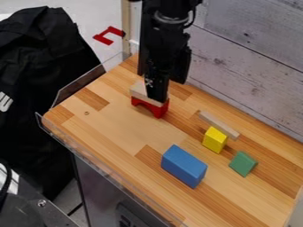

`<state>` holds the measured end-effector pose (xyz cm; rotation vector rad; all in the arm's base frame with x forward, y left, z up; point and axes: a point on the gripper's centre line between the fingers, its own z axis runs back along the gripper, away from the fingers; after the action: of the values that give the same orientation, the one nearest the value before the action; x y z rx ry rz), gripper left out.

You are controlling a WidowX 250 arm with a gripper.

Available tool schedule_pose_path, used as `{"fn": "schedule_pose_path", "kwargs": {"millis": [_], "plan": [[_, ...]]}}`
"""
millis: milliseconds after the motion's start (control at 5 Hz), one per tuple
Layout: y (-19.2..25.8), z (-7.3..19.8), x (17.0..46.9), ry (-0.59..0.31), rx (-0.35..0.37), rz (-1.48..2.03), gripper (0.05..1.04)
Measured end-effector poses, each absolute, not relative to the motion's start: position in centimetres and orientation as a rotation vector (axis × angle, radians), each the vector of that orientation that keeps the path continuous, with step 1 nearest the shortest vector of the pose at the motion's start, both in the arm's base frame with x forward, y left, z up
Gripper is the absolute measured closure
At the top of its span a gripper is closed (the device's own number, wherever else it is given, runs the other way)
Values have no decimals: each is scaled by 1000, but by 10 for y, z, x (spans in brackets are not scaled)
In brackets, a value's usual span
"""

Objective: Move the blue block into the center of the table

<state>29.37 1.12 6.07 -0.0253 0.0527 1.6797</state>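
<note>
Here, the black gripper (pixel 158 96) hangs by the red arch (pixel 158 110), though whether it is open or closed one cannot tell, while the blue block (pixel 183 166) lies on the table (pixel 115 124) near the yellow block (pixel 214 139).

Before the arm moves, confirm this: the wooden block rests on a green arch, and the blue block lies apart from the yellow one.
Wrong colour: in the camera view the arch is red. The wooden block does rest on it, and the blue block lies apart from the yellow block.
</note>
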Motion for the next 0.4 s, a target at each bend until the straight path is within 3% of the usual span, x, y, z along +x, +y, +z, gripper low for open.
{"fn": "schedule_pose_path", "kwargs": {"millis": [400], "plan": [[11,60,293,54,-24,1672,83]]}}
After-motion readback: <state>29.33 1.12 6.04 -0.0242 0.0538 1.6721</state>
